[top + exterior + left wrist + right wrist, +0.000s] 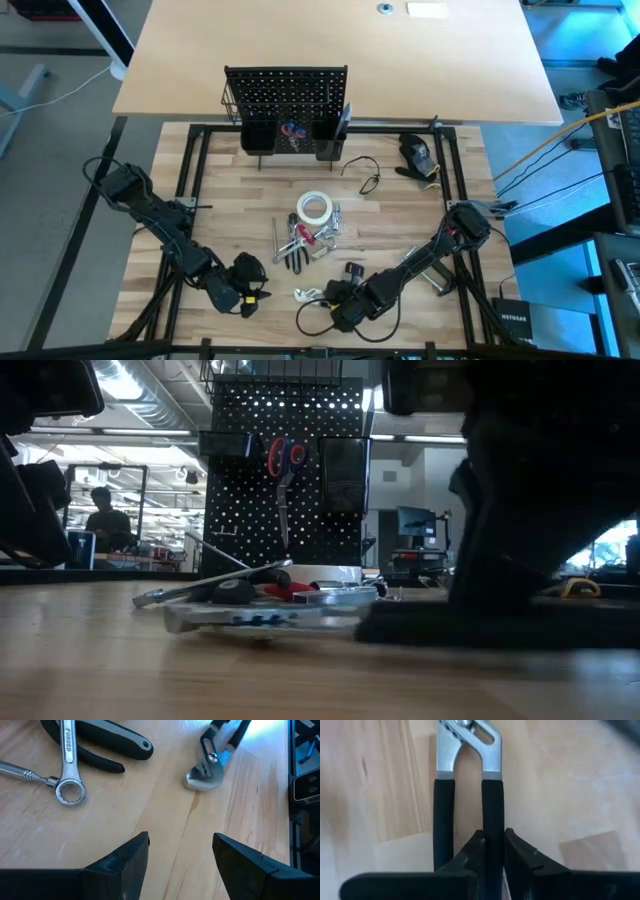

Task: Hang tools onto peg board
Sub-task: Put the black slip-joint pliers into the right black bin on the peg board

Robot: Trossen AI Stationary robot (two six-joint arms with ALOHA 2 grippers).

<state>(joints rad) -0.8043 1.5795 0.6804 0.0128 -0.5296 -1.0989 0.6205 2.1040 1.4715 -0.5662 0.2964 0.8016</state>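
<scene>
At the far edge of the wooden table (230,200) stands the peg board (285,88), upright, w/ black cups along its foot and a wire basket on one side. Red-handled scissors (285,460) hang on the board's face, between two cups. A bulky black device (417,152) w/ a yellow mark lies on the table off to one side of the board, a thin black cable (366,176) between them.

In front of the board, mid-table, sits the tool pile (310,238): white tape roll (314,208) nearest the board, then red- and black-handled tools and metal bits touching one another. A ring wrench (68,767) lies beside black handles in the left wrist view.

Farther from the board than the pile, near the table's front edge, lie the pliers (308,294), black handles, silver head. The right gripper (493,851) is down on them, fingers pinching one handle; the other handle stays outside the grip.

The left gripper (181,851) hovers over bare wood beside the pliers, also far from the board, fingers part open, nothing between them.
</scene>
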